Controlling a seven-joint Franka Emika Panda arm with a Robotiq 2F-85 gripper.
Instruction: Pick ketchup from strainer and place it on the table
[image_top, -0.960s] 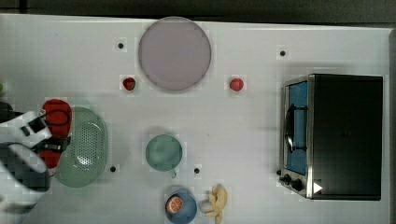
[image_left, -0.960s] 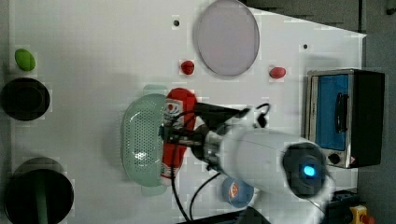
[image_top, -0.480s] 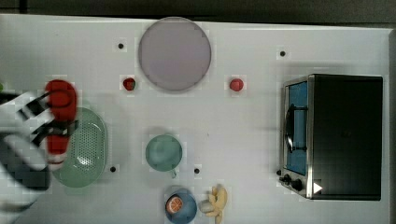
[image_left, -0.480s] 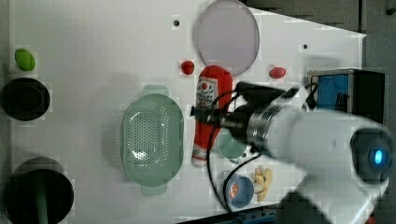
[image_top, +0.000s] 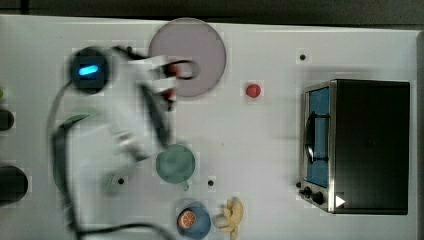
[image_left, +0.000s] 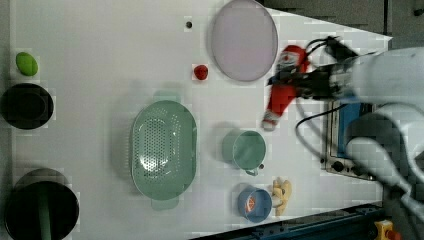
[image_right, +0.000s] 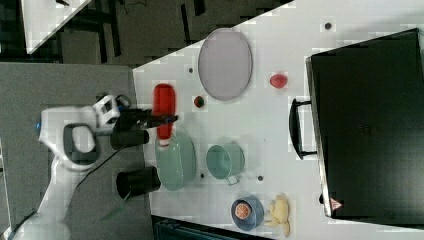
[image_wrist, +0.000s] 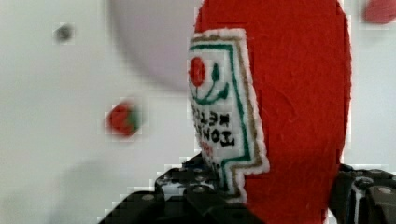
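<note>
**Red ketchup bottle held above the tabletop**

Red felt with a stitched white label forms the ketchup (image_left: 283, 89), which the gripper (image_left: 291, 82) clamps across its middle, jaws part-closed on the body. In the wrist view the black fingers (image_wrist: 196, 196) press against the bottle's lower sides. In the left view the bottle hangs tilted, white cap lowest, beside the edge of the grey-lilac plate (image_left: 244, 40) and clear of the strainer (image_left: 163, 149). The pale green strainer lies empty well apart from the bottle, towards the tabletop's short edge on the left view's left. The teal cup (image_left: 246, 150) stands between the strainer and the toaster oven (image_top: 360, 145). A small red fruit (image_left: 200, 72) lies near the plate. The white table (image_left: 100, 50) carries a blue bowl (image_left: 254, 204) close to the left view's bottom edge.
</note>
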